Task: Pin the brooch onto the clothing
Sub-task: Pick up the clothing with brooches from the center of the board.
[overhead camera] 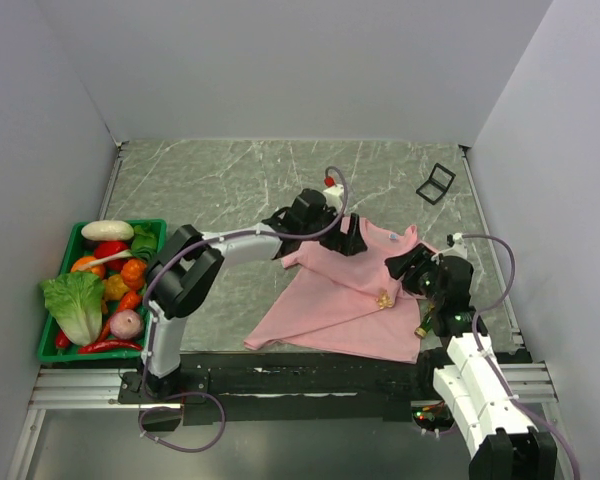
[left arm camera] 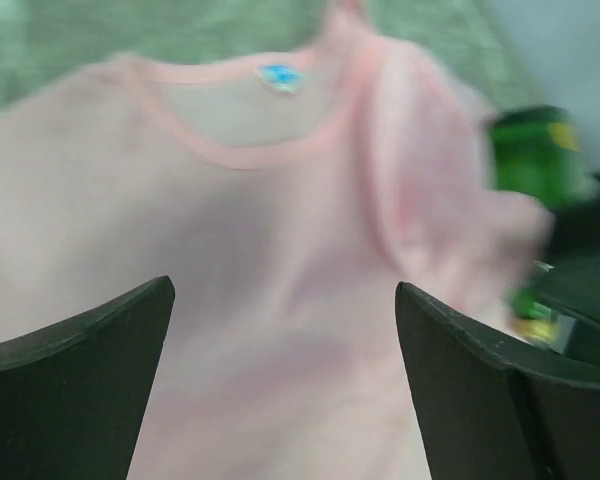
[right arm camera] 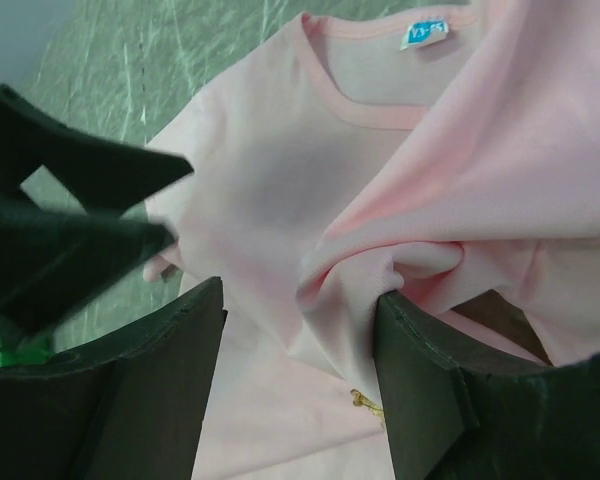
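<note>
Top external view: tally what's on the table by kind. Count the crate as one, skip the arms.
Pink T-shirt: 1
Small gold-coloured brooch, lying on the shirt: 1
Green crate of produce: 1
Black open case: 1
Green bottle: 1
Total: 5

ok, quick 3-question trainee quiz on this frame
1. True or false: in the top view, the green tray stands left of the shirt.
2. The left gripper is: A) open over the shirt B) shut on the shirt C) out of view.
3. What small thing lies on the shirt near the right gripper?
Key: 1 true; 2 A; 3 the brooch.
</note>
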You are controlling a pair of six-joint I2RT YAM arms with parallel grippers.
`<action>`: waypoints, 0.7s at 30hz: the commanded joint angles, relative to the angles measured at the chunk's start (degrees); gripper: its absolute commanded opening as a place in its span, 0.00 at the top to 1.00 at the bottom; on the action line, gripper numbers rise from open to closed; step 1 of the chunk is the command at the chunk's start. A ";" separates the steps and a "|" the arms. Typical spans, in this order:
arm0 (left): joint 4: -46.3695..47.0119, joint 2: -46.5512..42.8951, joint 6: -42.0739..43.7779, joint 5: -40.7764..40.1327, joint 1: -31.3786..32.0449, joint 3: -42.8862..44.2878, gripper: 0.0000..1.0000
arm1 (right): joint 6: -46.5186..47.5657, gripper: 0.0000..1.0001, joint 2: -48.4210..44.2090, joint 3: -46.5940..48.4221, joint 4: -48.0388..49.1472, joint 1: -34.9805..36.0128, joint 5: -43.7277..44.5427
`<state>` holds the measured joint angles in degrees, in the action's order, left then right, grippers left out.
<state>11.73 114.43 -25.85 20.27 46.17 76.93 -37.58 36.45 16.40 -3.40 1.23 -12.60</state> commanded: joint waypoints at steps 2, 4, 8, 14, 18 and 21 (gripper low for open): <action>-11.54 5.96 4.22 -10.24 -2.14 7.43 0.04 | 0.76 0.34 -5.33 1.88 -2.48 -0.18 5.57; -12.59 7.03 4.93 -14.27 -2.75 8.85 0.03 | 1.28 0.34 -6.21 2.05 -3.89 -0.18 6.18; -19.18 11.15 8.00 -20.09 -3.19 16.13 0.04 | 1.72 0.34 -6.30 2.40 -5.12 -0.27 6.54; -23.41 14.50 13.53 -29.66 -3.11 21.59 0.04 | 1.81 0.34 -6.83 2.05 -5.22 -0.18 6.01; -23.25 13.89 15.20 -32.84 -3.54 20.72 0.04 | 1.64 0.34 -6.92 1.88 -5.13 -0.18 5.48; -24.46 15.46 15.65 -30.65 -4.34 22.56 0.04 | 1.46 0.34 -6.65 1.70 -4.60 -0.27 5.22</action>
<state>-10.68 128.60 -12.95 -8.51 42.54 96.77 -36.51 30.48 16.40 -8.71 1.26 -7.97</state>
